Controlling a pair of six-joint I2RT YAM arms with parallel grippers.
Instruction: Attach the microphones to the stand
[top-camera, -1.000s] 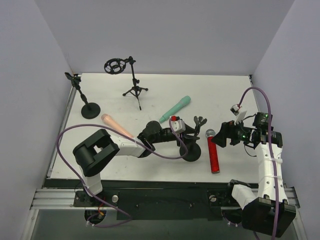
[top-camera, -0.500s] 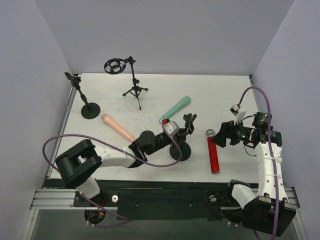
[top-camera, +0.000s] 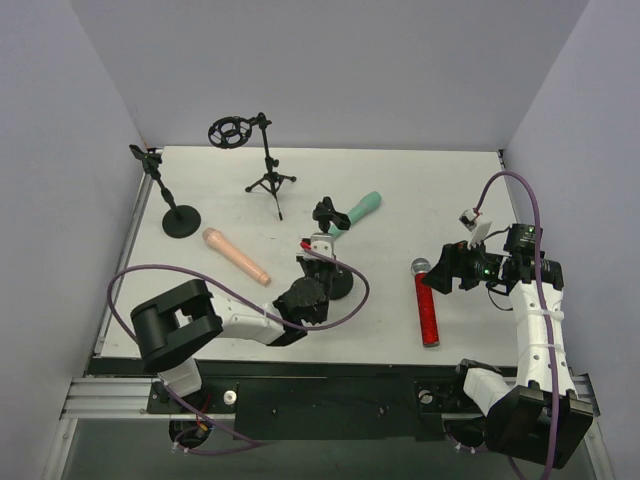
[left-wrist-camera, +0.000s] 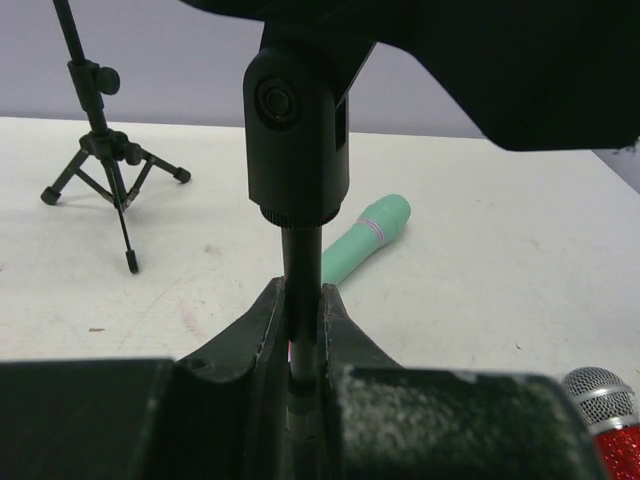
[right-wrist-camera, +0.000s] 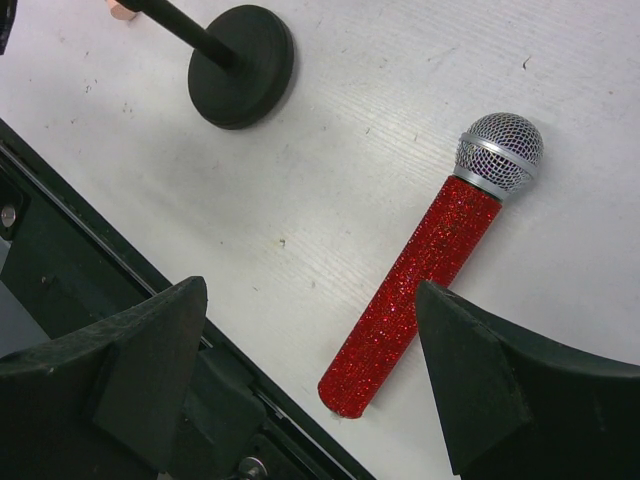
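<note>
My left gripper (top-camera: 318, 248) is shut on the thin pole (left-wrist-camera: 301, 300) of a black round-base microphone stand (top-camera: 336, 284). It holds the stand upright, with the stand's clip (top-camera: 327, 213) close to the mint-green microphone (top-camera: 360, 212), which also shows in the left wrist view (left-wrist-camera: 366, 236). The peach-pink microphone (top-camera: 236, 256) lies to the left. The glittery red microphone (top-camera: 426, 304) lies at the right. My right gripper (top-camera: 441, 271) is open and hovers above it; in the right wrist view the red microphone (right-wrist-camera: 428, 268) lies between the spread fingers (right-wrist-camera: 150, 340).
A second round-base stand (top-camera: 180, 220) stands at the far left. A tripod stand (top-camera: 270, 184) with a ring mount (top-camera: 230, 131) stands at the back and shows in the left wrist view (left-wrist-camera: 108, 160). The table's front edge (right-wrist-camera: 90, 200) and a black rail are near.
My left arm has carried the round-base stand left and farther back, from beside the red microphone to near the mint-green one. The right arm has barely moved.
</note>
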